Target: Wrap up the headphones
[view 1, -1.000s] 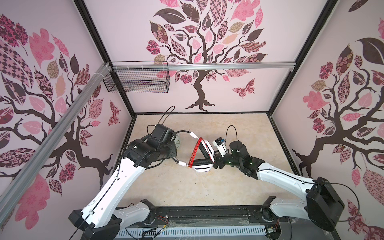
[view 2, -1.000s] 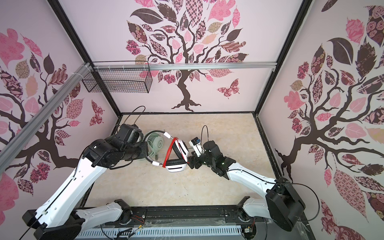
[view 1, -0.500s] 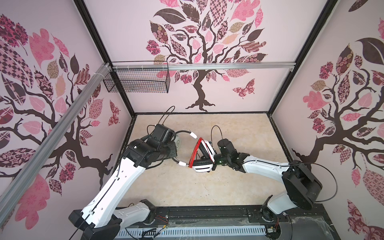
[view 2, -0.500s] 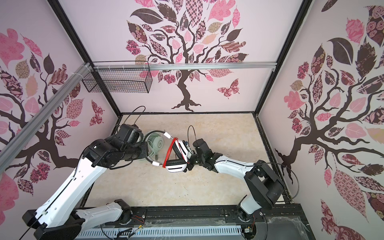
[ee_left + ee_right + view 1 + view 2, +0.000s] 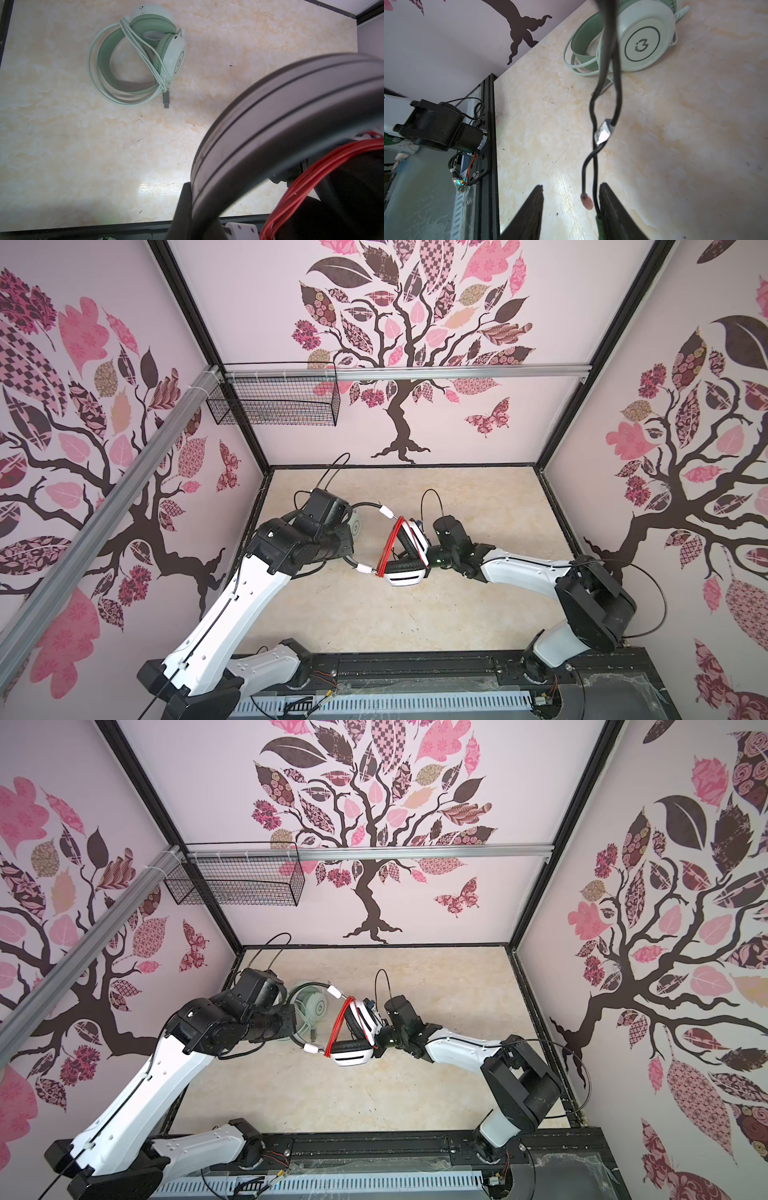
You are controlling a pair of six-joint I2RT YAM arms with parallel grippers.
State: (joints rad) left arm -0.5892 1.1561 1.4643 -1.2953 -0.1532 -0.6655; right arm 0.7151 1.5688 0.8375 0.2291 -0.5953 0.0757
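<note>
The left gripper [image 5: 293, 1025] is clamping the white headset [image 5: 405, 572] by its band. The red cable [image 5: 388, 545] is lying wound around the headset beyond the fingers. The right gripper [image 5: 571, 186] is standing part-open, and a black lead [image 5: 602, 133] is hanging between its fingers. The green headset [image 5: 172, 52] is lying on the table beyond both, ungripped.

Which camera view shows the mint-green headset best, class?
The left wrist view: the whole mint-green headset lies unobstructed, cable wound round it. The right wrist view shows one earcup and part of the band; in the top left view the left arm hides most of it.
</note>
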